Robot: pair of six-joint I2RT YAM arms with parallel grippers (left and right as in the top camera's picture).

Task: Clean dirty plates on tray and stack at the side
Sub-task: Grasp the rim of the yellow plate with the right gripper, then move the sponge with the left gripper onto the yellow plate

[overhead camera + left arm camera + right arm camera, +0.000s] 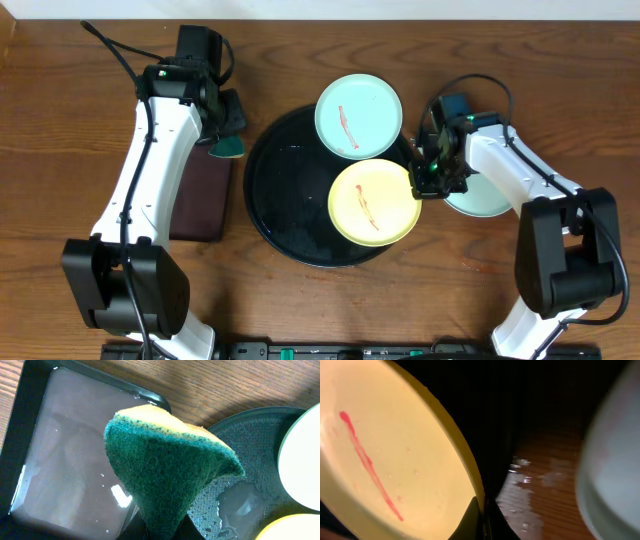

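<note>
The right tool clamps the rim of the red-smeared pale yellow round plate on the glossy black round tray — upper left, the left tool pinches a green-yellow sponge.

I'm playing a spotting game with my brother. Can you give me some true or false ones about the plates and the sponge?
1. The yellow plate has a red smear on it. True.
2. The left gripper holds a sponge. True.
3. All three plates lie on the black tray. False: one turquoise plate lies on the table, beside the tray.
4. The sponge is pink. False: it is green on one face and yellow on the other.
5. The right gripper is far from every plate. False: it pinches the yellow plate's rim.
</note>
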